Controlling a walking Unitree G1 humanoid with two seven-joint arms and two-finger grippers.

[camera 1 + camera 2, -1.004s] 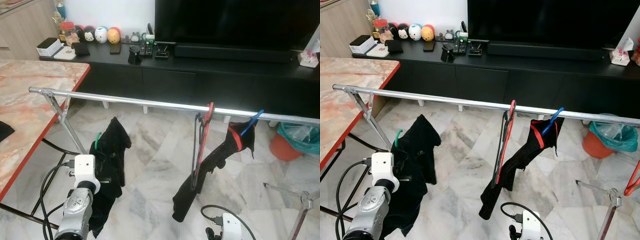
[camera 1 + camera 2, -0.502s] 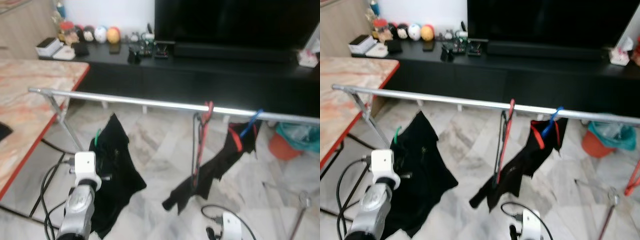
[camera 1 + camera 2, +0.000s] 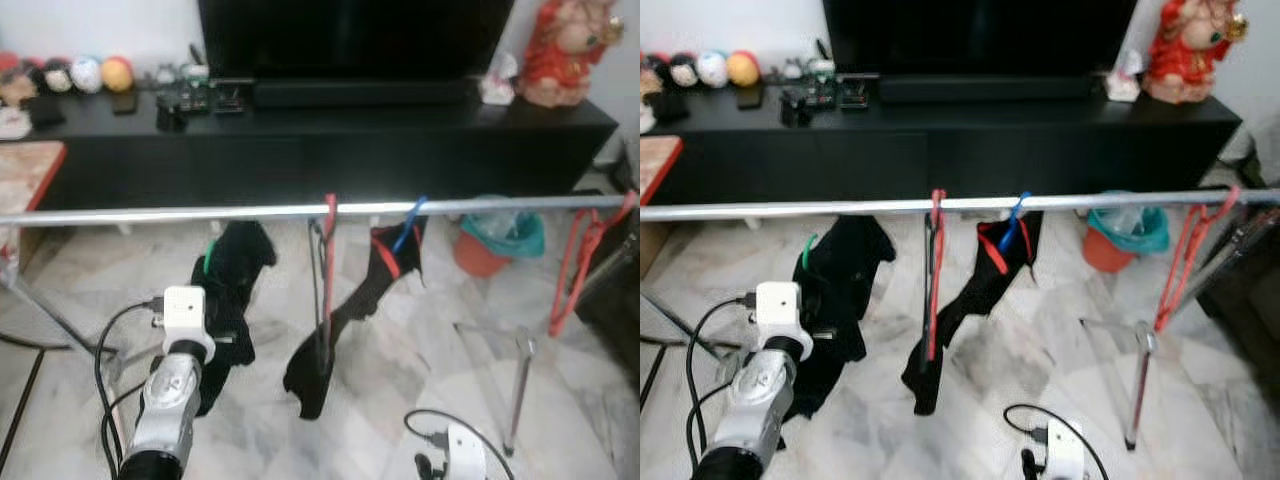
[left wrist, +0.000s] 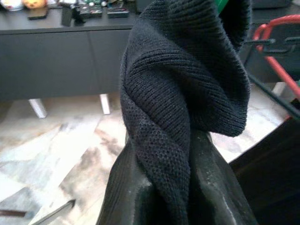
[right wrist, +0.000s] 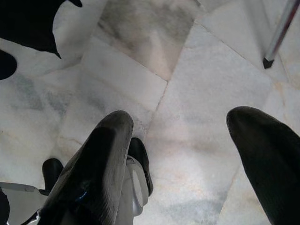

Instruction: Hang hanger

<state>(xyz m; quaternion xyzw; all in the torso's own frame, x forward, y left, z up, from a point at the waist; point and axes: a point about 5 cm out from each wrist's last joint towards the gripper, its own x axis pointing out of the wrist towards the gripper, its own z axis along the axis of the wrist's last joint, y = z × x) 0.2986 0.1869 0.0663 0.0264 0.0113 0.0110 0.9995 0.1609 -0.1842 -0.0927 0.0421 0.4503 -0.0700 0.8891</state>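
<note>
One green hanger point(image 3: 210, 258) draped in a limp black knit garment point(image 3: 232, 290) hangs pinched in the left gripper point(image 4: 180, 183) just below the rail point(image 3: 200, 213) at 10 o'clock; light but floppy, so grip near the hook; right gripper point(image 5: 187, 154) idle, fingers apart.

My left arm point(image 3: 165, 400) is raised, its gripper point(image 4: 180, 187) clamped on black cloth; my right gripper point(image 5: 187, 154) hangs low, fingers point(image 5: 101, 159) spread.
</note>
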